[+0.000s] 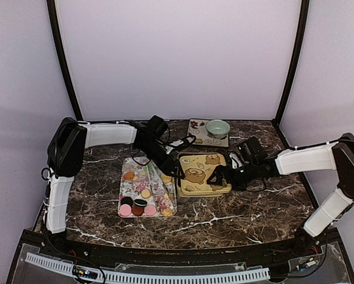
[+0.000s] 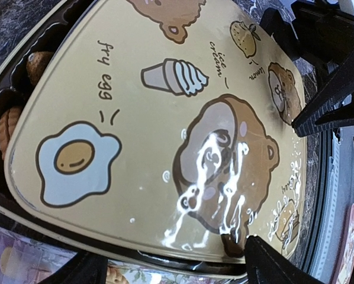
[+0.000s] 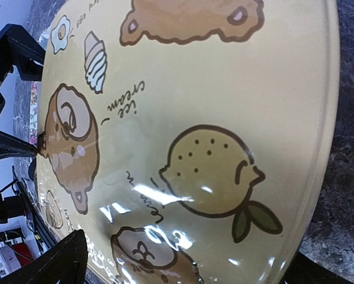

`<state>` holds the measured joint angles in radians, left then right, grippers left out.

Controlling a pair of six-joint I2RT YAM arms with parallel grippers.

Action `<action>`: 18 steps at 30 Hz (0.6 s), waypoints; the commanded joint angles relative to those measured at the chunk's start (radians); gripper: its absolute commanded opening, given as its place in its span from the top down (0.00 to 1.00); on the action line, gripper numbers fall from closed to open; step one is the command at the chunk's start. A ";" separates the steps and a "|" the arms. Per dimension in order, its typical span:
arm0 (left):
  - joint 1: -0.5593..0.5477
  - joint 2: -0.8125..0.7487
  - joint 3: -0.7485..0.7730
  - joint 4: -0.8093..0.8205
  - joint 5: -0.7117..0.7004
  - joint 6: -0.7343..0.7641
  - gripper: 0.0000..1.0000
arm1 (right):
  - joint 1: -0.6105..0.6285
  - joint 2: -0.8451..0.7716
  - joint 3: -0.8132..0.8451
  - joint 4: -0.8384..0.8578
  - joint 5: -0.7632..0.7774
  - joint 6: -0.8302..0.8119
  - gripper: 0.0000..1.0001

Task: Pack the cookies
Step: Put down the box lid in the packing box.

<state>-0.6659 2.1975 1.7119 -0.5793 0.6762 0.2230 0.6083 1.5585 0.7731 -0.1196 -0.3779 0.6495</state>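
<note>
The cookies (image 1: 138, 206), pink, dark brown, yellow and tan discs, lie on the flowery tray (image 1: 160, 208). The gold tin (image 1: 203, 173) with bear pictures stands right of the tray, its lid on and slightly askew. In the left wrist view, tan cookies (image 2: 36, 64) show in the tin's dark insert beside the lid (image 2: 165, 118). My left gripper (image 1: 176, 168) is at the tin's left edge, open, its fingers (image 2: 272, 263) wide apart over the lid's rim. My right gripper (image 1: 227, 176) is at the tin's right edge, open over the lid (image 3: 212, 89).
A small patterned tray (image 1: 196, 139) with a green bowl (image 1: 218, 128) stands at the back behind the tin. The dark marble table (image 1: 242, 207) has white walls and black posts around it.
</note>
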 commanded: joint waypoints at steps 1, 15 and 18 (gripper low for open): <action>-0.009 -0.003 0.003 -0.016 0.056 0.000 0.19 | 0.007 -0.083 0.018 -0.008 0.038 -0.027 0.00; -0.009 0.001 -0.002 -0.004 0.004 -0.005 0.26 | -0.046 -0.221 -0.062 -0.126 0.149 -0.068 0.01; -0.010 0.001 0.001 -0.007 0.013 -0.007 0.27 | -0.047 -0.267 -0.104 -0.102 0.171 -0.070 0.18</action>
<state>-0.6659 2.1975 1.7119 -0.5846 0.6727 0.2115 0.5636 1.3426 0.7189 -0.2226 -0.2474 0.5911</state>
